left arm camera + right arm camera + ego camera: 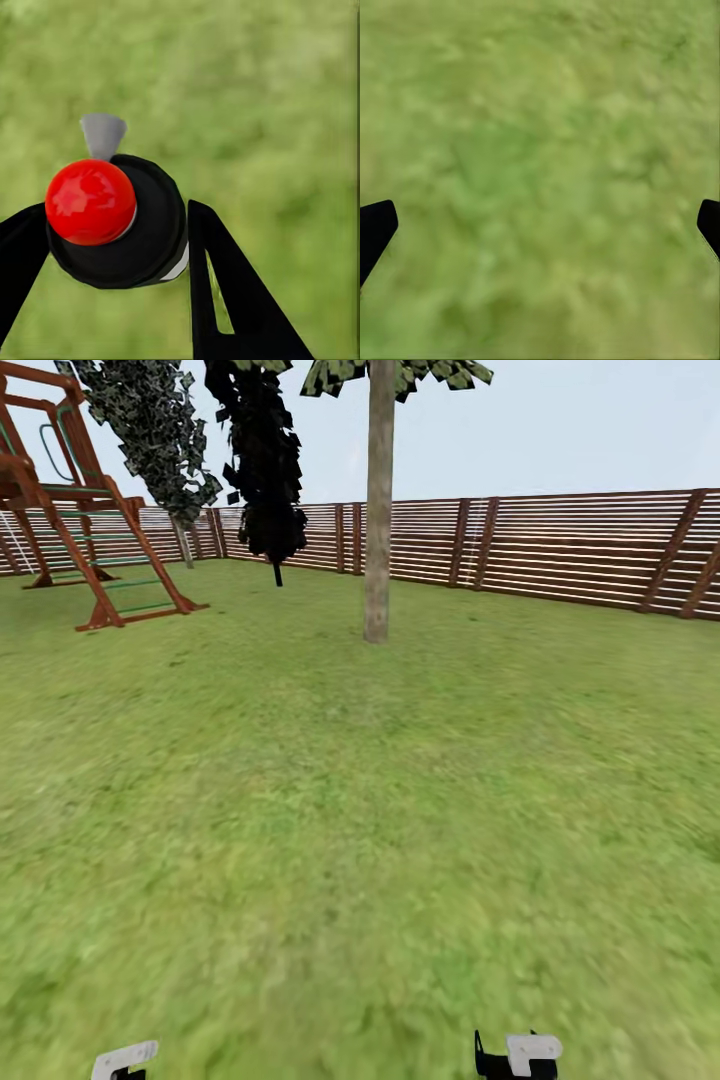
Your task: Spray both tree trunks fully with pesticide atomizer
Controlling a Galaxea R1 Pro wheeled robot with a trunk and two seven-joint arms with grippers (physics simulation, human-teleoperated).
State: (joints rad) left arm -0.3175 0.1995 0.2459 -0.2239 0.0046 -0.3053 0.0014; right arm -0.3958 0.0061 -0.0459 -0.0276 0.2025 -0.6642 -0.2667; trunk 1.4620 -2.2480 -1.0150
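Note:
In the left wrist view, the pesticide atomizer (146, 251) is a black round body with a glossy red cap (90, 201) and a grey nozzle (102, 135). My left gripper (112, 236) is shut on it, one black finger on each side, above blurry green grass. My right gripper (540, 225) is open over bare grass, its fingertips (375, 229) far apart with nothing between them. In the head view, a tree (378, 510) with a straight grey-beige trunk stands ahead on the lawn (330, 810), several metres away, its crown cut off by the frame.
A brown slatted fence (560, 545) closes the garden at the back. A red-brown wooden play frame (90, 530) stands at the far left. Two dark, narrow-leaved trees (265, 460) stand near the back fence. White parts of my arms (530, 1052) show at the bottom edge.

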